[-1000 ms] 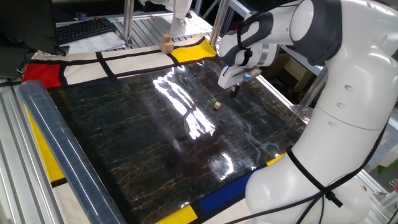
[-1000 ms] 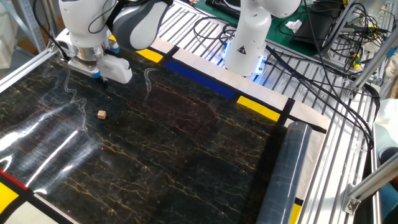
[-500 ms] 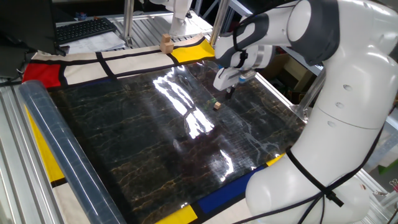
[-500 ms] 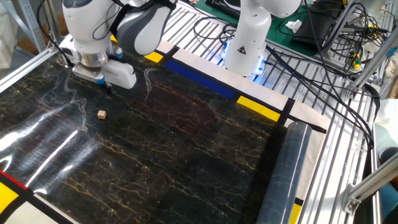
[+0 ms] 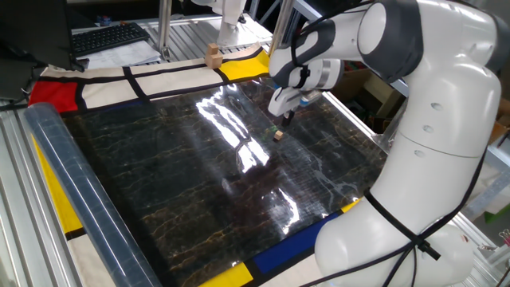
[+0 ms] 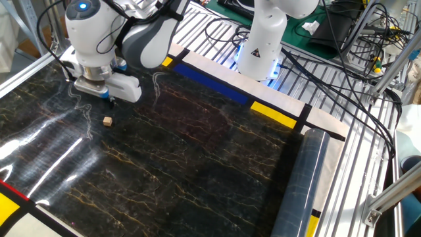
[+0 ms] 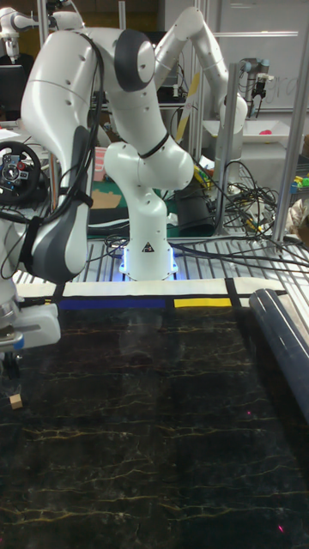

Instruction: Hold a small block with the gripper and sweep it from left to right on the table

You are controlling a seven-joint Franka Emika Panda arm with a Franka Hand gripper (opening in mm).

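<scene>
Here the three views divide the scene between them: one fixed view alone shows the larger tan wooden block (image 5: 212, 54) standing on the far bordering panel, well apart from the arm, while the other fixed view shows the clear rolled sheet (image 6: 301, 184) along the right edge of the surface (image 6: 197, 164), and the tall fixed view catches nearly the whole arm, with the hand at its left border. The small block (image 5: 278, 135) lies free on the dark marble-patterned sheet, untouched. The tool (image 5: 288, 119) hangs just above and slightly beyond it, tips pointing down, close but apart; in the other fixed view the tool (image 6: 110, 101) sits up and a little right of the small block (image 6: 106, 120), and in the tall view the small block (image 7: 15, 401) lies just below the tool (image 7: 10, 369). It grasps nothing; its fingers are closed. Against a second ago, the arm has moved nearer the cube, which has not shifted.
</scene>
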